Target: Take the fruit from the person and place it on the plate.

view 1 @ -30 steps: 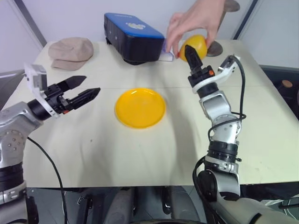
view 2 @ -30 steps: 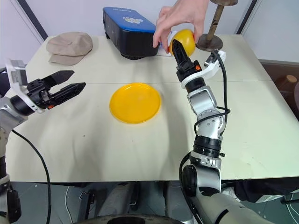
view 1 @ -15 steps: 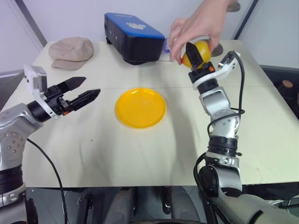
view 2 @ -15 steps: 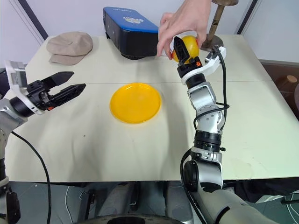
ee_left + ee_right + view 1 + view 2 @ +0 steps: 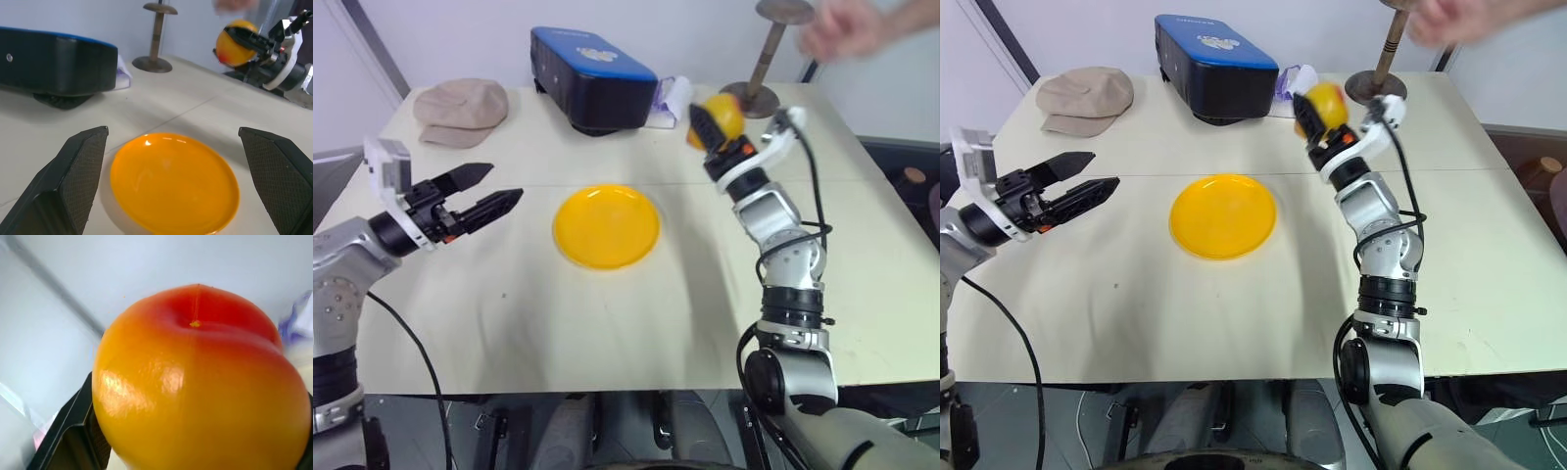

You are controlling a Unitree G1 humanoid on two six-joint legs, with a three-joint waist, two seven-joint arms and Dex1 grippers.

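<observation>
Right claw [image 5: 709, 125] clamped around the fruit [image 5: 724, 113], above table [image 5: 607, 313].

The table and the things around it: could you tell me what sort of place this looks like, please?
Probably an indoor test room: a plain pale table against bare white walls, set with unrelated props, a tan cap, a blue case and a yellow plate.

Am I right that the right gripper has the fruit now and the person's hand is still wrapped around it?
Not quite. The right gripper does hold the fruit, but the person's hand is clear of it, up by the brown stand. The left eye view shows this.
</observation>
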